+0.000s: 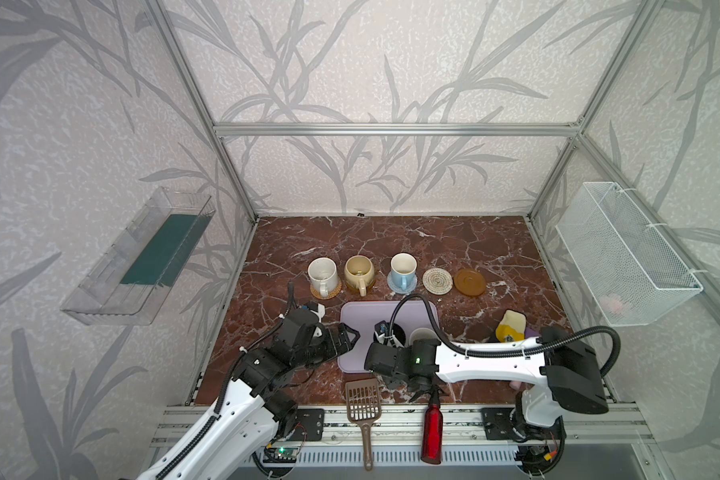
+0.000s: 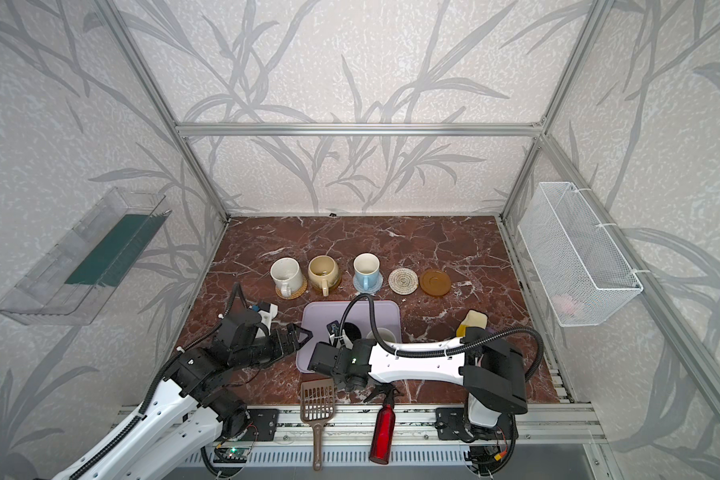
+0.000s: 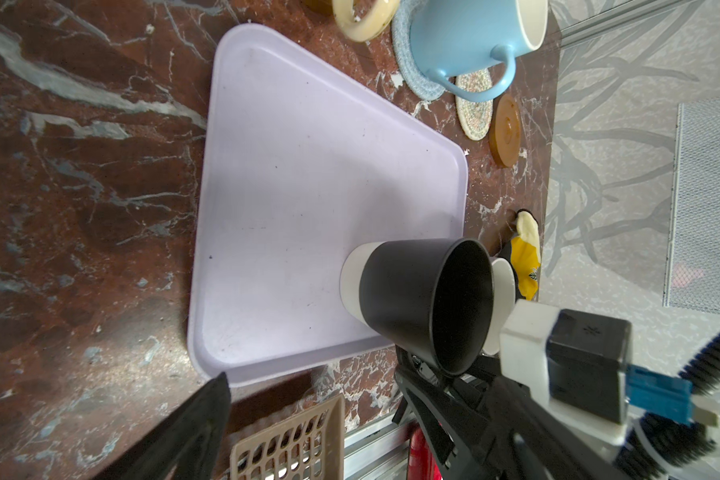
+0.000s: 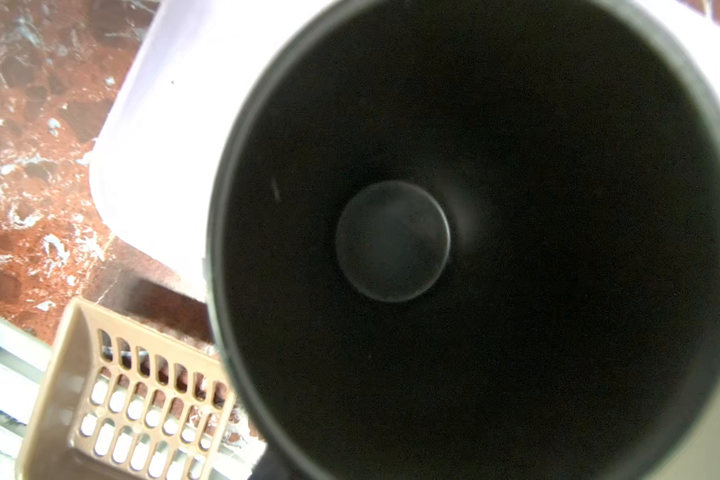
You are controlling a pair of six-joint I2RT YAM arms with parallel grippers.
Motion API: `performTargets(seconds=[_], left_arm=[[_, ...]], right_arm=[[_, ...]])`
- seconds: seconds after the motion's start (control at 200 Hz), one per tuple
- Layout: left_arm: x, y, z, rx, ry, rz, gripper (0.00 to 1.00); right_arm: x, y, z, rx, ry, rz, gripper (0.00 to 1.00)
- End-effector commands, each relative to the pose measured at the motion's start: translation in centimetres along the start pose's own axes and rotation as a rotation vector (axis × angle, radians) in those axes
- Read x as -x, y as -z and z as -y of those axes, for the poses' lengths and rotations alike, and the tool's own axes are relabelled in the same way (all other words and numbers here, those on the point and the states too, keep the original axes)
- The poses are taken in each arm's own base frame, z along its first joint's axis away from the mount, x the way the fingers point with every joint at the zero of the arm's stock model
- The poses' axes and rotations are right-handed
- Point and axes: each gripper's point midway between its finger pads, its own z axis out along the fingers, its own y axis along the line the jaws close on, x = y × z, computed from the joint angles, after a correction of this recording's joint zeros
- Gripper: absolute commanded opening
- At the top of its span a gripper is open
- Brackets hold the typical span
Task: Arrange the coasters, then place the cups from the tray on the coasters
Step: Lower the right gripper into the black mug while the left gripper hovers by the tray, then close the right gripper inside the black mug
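Observation:
The lavender tray [image 1: 362, 320] lies in front of a row of coasters. A white cup [image 1: 323, 274], a beige cup [image 1: 359, 272] and a light-blue cup [image 1: 403, 270] each stand on a coaster. The cream coaster [image 1: 438, 281] and an amber coaster [image 1: 469, 282] are bare. On the tray stand the black cup [image 1: 398, 332] and, to its right, another white cup [image 1: 422, 334]. My right gripper [image 1: 391, 343] reaches across to the black cup's near side; its wrist view looks straight into the cup [image 4: 391, 241], which hides the jaws. My left gripper [image 1: 350, 336] stands open at the tray's left edge, holding nothing.
A brown slotted scoop [image 1: 363, 399] and a red bottle [image 1: 432, 428] lie at the front edge, close under the right wrist. A yellow and cream object [image 1: 510, 328] sits right of the tray. On the side walls hang a wire basket [image 1: 628, 257] and a clear bin [image 1: 138, 257].

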Motion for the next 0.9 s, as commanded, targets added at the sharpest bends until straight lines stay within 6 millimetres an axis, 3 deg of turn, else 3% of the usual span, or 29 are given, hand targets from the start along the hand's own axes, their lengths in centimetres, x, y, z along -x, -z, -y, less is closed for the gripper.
performTargets(seconds=[0.0, 0.085, 0.41, 0.695, 0.895], left_arm=[[0.7, 1.0, 1.0, -0.023, -0.005, 0.033, 0.99], [0.4, 1.0, 0.6, -0.021, 0.009, 0.027, 0.99], [-0.3, 1.0, 0.0, -0.039, 0.035, 0.025, 0.99], [-0.1, 0.5, 0.6, -0.056, 0.028, 0.014, 0.98], [0.4, 0.4, 1.2, -0.075, 0.019, 0.028, 0.98]], right_arm=[[1.1, 0.3, 0.4, -0.012, -0.002, 0.049, 0.28], [1.4, 0.7, 0.3, 0.0, -0.003, 0.062, 0.22], [2.3, 1.1, -1.0, 0.046, 0.011, 0.079, 0.18], [3.7, 1.2, -1.3, 0.07, -0.007, 0.102, 0.14], [4.9, 2.3, -1.8, 0.11, 0.004, 0.142, 0.12]])
